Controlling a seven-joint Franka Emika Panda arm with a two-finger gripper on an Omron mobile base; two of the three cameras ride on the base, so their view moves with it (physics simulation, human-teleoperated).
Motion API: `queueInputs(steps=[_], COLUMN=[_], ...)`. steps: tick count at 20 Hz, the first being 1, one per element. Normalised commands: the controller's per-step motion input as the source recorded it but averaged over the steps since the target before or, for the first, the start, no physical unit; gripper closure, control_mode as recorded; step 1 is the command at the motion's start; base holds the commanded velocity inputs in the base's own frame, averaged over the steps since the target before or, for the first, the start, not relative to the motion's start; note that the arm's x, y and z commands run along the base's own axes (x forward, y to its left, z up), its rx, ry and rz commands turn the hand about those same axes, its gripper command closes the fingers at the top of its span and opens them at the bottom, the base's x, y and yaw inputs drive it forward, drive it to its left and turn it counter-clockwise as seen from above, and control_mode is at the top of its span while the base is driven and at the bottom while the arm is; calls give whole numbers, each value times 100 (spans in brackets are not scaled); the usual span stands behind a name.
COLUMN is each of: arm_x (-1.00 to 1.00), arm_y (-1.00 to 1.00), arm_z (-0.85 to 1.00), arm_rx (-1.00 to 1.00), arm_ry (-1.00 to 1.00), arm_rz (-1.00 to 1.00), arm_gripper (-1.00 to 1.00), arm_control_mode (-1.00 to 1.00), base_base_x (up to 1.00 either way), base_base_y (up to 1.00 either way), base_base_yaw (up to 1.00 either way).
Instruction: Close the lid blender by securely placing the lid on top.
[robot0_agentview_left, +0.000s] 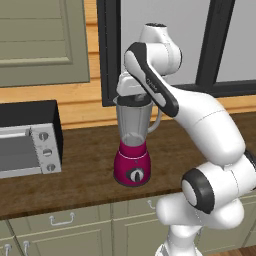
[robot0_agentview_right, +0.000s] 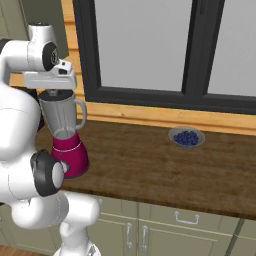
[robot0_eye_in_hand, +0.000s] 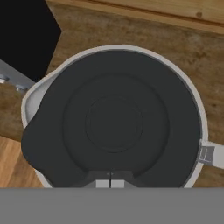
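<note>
The blender (robot0_agentview_left: 132, 162) stands on the wooden counter, with a magenta base, a black dial and a clear grey jar (robot0_agentview_right: 61, 117) whose handle (robot0_eye_in_hand: 212, 154) sticks out to the side. The black round lid (robot0_eye_in_hand: 113, 124) lies in the jar's mouth and fills it, rim to rim. My gripper (robot0_eye_in_hand: 109, 184) points straight down right on the lid, fingertips pressed together with nothing between them. From the base cameras the hand (robot0_agentview_left: 131, 86) sits just above the jar top, and the lid (robot0_agentview_right: 56, 94) shows as a dark band under it.
A black-and-silver toaster oven (robot0_agentview_left: 29, 142) stands on the counter to the blender's left. A small bluish dish of blueberries (robot0_agentview_right: 186, 137) sits farther right near the window wall. The dark-framed window (robot0_agentview_right: 150, 50) rises behind the counter. Cabinet drawers (robot0_agentview_left: 62, 220) run below the counter's front edge.
</note>
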Motion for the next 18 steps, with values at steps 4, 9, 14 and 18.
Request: queueInputs(steps=[4,9,14,18], arm_x=[-6,-57,-88,-99], arm_y=[-24,-22,-38,-61], arm_z=[0,14,11,9], arm_rx=[2,2,5,5], arm_ry=[-3,-11,-18,-22], arm_rz=[0,0,0,0], arm_gripper=[100,-100,-100,-100], arm_control_mode=[-100,-100,-100,-100], base_base_x=[0,0,0,0], base_base_y=[0,0,0,0], base_base_yaw=[0,0,0,0])
